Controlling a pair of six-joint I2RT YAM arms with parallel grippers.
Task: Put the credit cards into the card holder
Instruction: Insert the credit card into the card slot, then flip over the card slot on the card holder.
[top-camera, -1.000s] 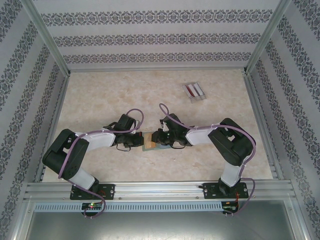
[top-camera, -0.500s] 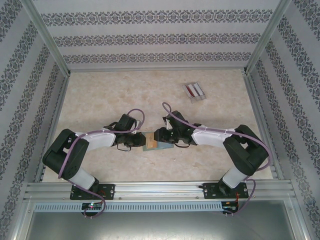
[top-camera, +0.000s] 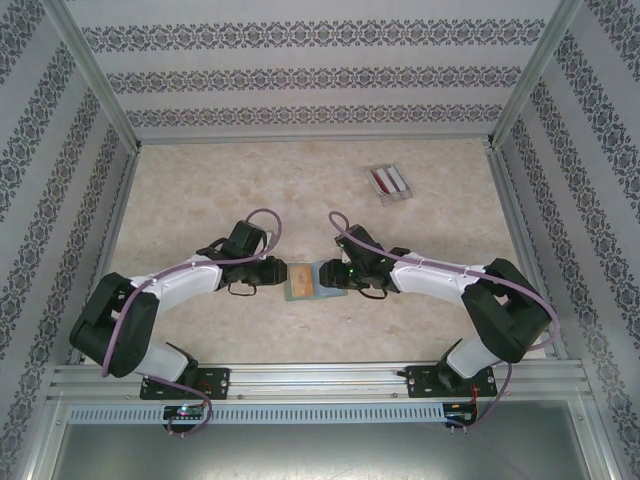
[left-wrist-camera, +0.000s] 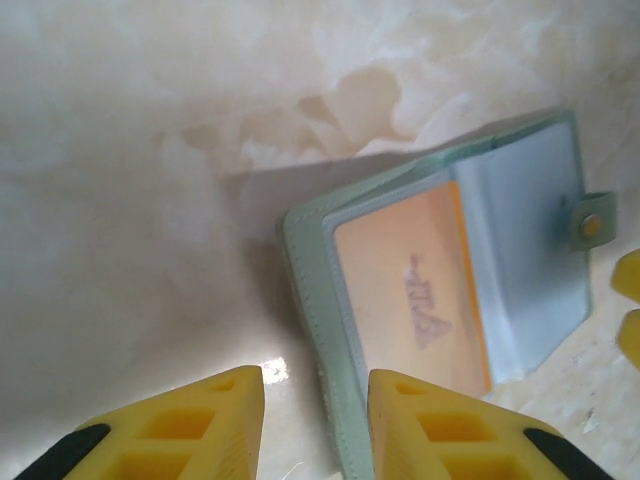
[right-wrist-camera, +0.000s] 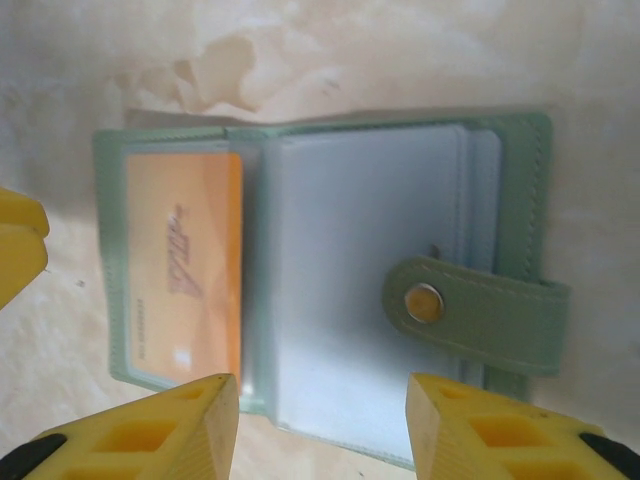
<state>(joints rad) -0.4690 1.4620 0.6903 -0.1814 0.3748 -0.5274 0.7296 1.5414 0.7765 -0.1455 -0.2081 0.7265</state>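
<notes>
The overhead view is bright and even, with soft light from above and only faint shadows under the arms on the table (top-camera: 200, 190). Both wrist views look washed out and slightly hazy. In the left wrist view the card holder (left-wrist-camera: 520, 240) throws a soft shadow up and to the left. A small glare spot lies beside it, and the near yellow jaws are blurred.

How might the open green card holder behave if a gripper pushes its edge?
The flat pale green card holder would probably slide on the smooth marble-patterned table. Its thin clear plastic sleeves look floppy and may flip over.
</notes>
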